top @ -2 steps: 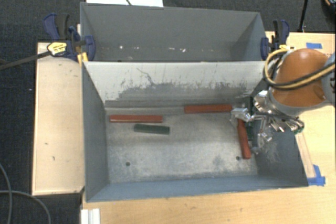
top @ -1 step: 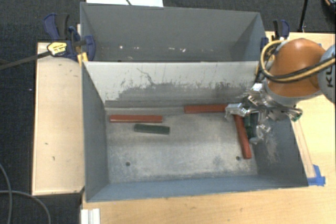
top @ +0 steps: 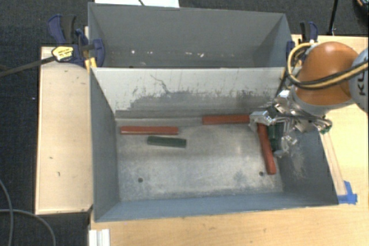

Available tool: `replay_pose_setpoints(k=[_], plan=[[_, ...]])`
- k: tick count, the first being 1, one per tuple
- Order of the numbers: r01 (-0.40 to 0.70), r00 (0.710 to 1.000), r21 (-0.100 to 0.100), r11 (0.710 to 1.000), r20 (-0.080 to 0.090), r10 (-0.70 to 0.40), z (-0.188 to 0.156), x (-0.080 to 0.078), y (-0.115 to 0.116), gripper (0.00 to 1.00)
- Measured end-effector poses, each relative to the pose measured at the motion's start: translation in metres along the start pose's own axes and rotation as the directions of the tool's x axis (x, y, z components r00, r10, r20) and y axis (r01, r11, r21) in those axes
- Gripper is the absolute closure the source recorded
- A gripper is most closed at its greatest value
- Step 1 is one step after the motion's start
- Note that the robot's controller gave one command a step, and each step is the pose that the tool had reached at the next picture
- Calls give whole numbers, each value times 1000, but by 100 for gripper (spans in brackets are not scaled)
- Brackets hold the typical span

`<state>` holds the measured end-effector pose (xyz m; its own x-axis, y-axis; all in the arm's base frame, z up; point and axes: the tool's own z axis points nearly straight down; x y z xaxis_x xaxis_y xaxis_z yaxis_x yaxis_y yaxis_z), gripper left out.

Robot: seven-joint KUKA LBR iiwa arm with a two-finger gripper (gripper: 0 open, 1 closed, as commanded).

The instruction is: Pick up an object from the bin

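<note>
The slanted red stick [top: 267, 154] lies on the floor of the grey bin [top: 190, 37] at about 4 o'clock from the floor's middle, near the right wall. Its upper end points toward 11 o'clock and its lower end toward 5 o'clock, the lower end resting free on the bare metal. In the camera view the hand [top: 281, 136] has reached in from 3 o'clock and sits low in the bin, just beside the upper half of this stick and on its 3 o'clock side. The stick's top end runs up against the hand's metal parts, where it is partly hidden. Whether the hand is apart, together or clamped on the stick cannot be told from here (the wrist covers that spot). Above the hand, toward 1 o'clock, the rounded orange cover [top: 326, 72] of the wrist stands over the bin's right rim, with yellow and black cables [top: 295, 58] looping round its left side. A level red stick [top: 225, 119] lies along the foot of the back wall at about 1 o'clock from the floor's middle, its right end close to the hand. A left red stick [top: 149, 130] lies level at about 10 o'clock, well apart from the hand. A short dark green stick [top: 166, 141] lies just beside it on its 5 o'clock side, tilted a little.
</note>
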<state>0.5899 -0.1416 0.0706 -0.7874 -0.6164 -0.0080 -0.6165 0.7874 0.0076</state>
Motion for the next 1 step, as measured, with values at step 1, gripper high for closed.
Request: replay_pose_setpoints(k=[1], plan=[[-74,997,8,997,-5,74,0,-8,6,0]])
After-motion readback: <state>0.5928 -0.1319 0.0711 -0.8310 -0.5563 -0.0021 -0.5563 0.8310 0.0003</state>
